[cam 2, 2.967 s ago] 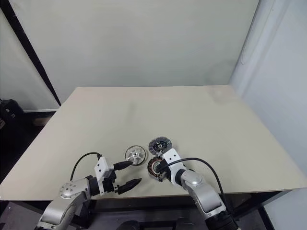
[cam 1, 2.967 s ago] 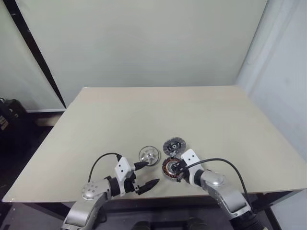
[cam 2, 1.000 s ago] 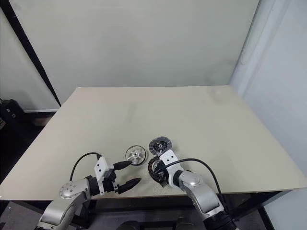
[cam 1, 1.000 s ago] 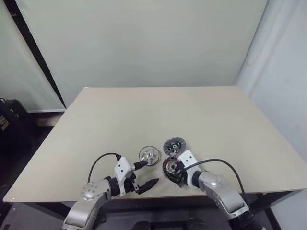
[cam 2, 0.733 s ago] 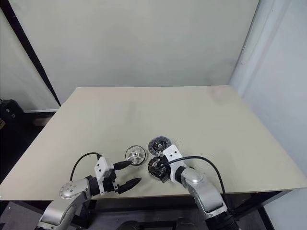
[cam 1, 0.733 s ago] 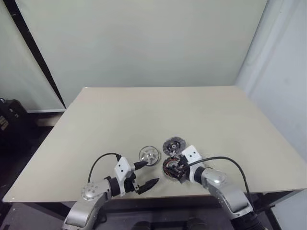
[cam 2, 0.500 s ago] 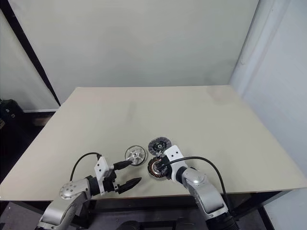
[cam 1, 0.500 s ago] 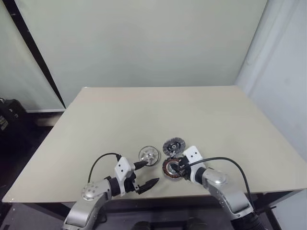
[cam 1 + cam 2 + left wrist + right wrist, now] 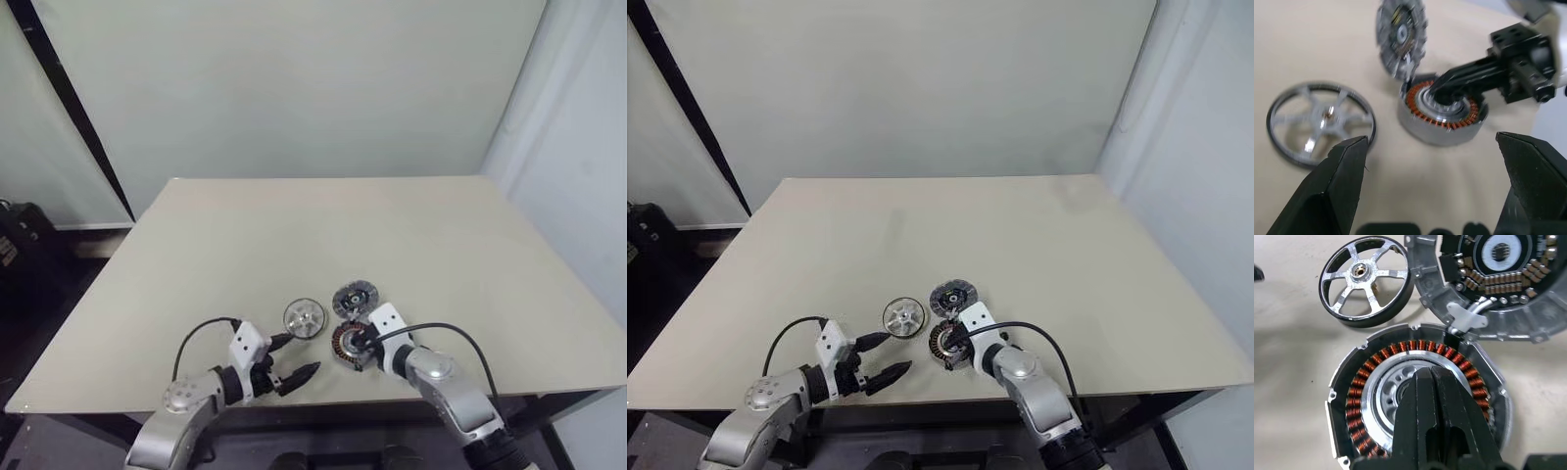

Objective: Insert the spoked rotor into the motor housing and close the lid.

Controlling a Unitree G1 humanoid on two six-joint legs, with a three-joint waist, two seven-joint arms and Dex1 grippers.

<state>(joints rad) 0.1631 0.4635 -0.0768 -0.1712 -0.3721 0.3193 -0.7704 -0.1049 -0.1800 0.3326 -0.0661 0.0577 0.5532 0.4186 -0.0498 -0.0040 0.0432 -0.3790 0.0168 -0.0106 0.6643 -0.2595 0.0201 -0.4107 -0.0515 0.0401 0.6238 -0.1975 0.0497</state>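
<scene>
Silver spoked rotor (image 9: 1366, 280) flat, hub up | left claw (image 9: 292, 356) apart | right claw (image 9: 1431, 382) together

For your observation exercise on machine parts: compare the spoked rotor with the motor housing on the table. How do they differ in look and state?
The spoked rotor is an open wheel with silver spokes and a dark rim; the motor housing is a deeper cup ringed with copper-brown windings. The spoked rotor lies alone and untouched, while the motor housing has the shut right end effector pressed onto its silvery centre and a hinged lid open beside it. Both are round and rest flat on the table.
</scene>
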